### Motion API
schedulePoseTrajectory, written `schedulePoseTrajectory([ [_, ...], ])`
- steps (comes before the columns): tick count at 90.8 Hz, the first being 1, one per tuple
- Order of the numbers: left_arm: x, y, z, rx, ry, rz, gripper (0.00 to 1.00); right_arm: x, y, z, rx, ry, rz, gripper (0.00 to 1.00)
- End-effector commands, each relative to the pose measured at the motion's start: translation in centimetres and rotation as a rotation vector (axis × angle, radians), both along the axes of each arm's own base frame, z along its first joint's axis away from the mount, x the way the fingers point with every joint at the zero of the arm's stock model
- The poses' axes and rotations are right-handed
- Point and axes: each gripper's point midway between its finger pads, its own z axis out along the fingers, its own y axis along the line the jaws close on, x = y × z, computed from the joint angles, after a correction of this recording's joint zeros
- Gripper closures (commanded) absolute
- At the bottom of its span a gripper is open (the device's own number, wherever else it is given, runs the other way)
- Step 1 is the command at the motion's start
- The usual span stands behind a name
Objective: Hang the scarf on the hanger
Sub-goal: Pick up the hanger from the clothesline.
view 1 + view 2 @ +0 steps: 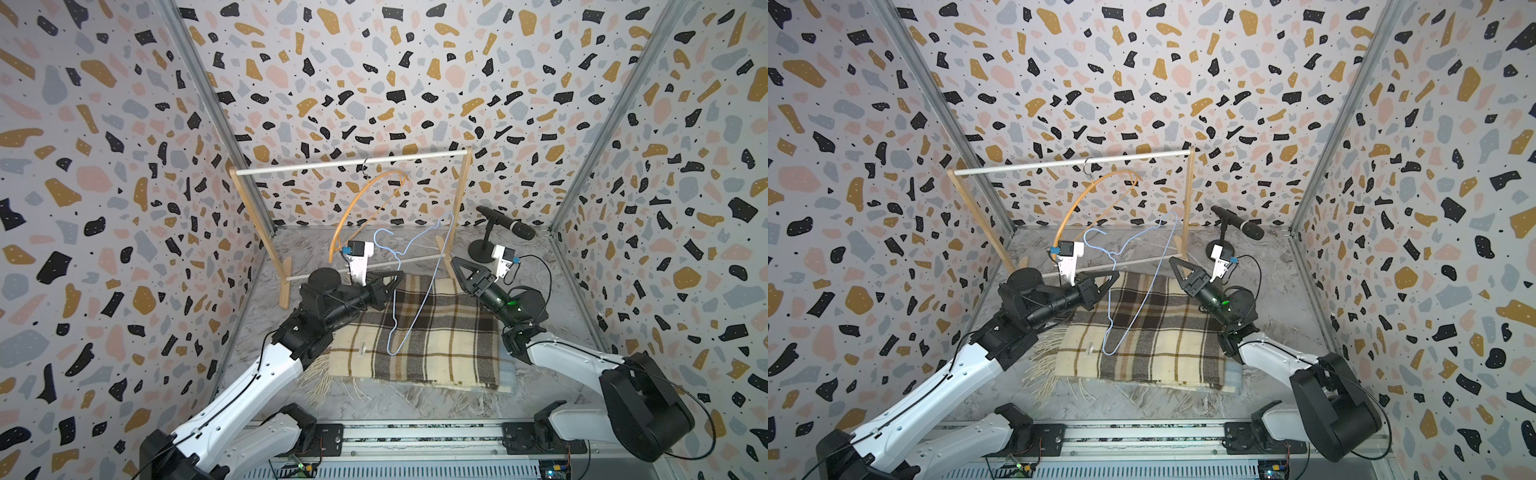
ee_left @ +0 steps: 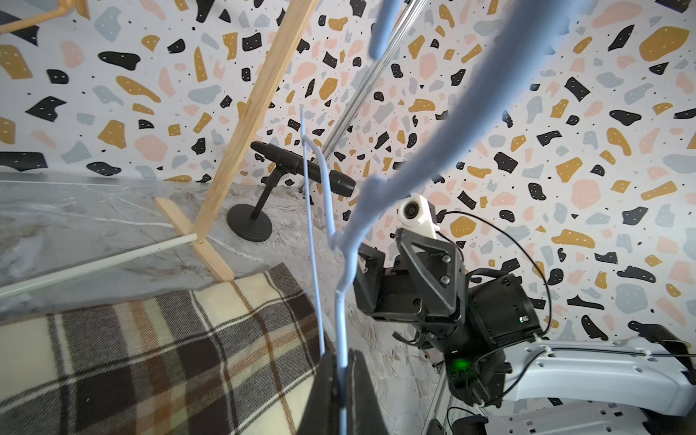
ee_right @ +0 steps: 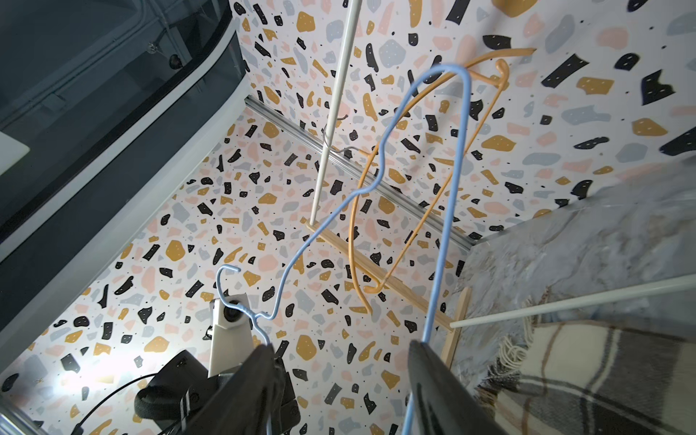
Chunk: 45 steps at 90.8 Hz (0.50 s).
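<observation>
My left jaws are clamped shut on the blue wire hanger (image 2: 465, 109), holding it tilted over the plaid scarf (image 1: 440, 345), which lies folded flat on the worktop (image 1: 415, 405). My right jaws stand apart beside the hanger's wire, gripping nothing.

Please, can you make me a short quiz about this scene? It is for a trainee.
1. True or false: the scarf already hangs on the blue hanger.
2. Which claw is shut on the blue hanger? A) left B) right C) neither
3. What hangs on the rail?

Key
1. False: the scarf lies flat on the table.
2. A: the left claw grips the wire, and the right claw is open.
3. The orange hanger.
</observation>
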Motion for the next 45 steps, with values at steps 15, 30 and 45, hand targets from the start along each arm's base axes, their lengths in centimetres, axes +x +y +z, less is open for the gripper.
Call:
schedulePoseTrajectory([
  [15,-0.4,1.9,-3.0,0.015,-0.026,0.110,1.00,0.4,-4.5,-5.5,-0.355,0.148,-0.220,0.20],
  [30,-0.4,2.0,-6.7,0.032,0.026,0.161,1.00,-1.3,-8.5,-11.0,-0.676,0.326,-0.308,0.14],
  [45,0.0,1.6,-10.3,0.067,0.081,0.228,1.00,-3.3,-11.3,-16.1,-0.911,0.445,-0.313,0.07],
])
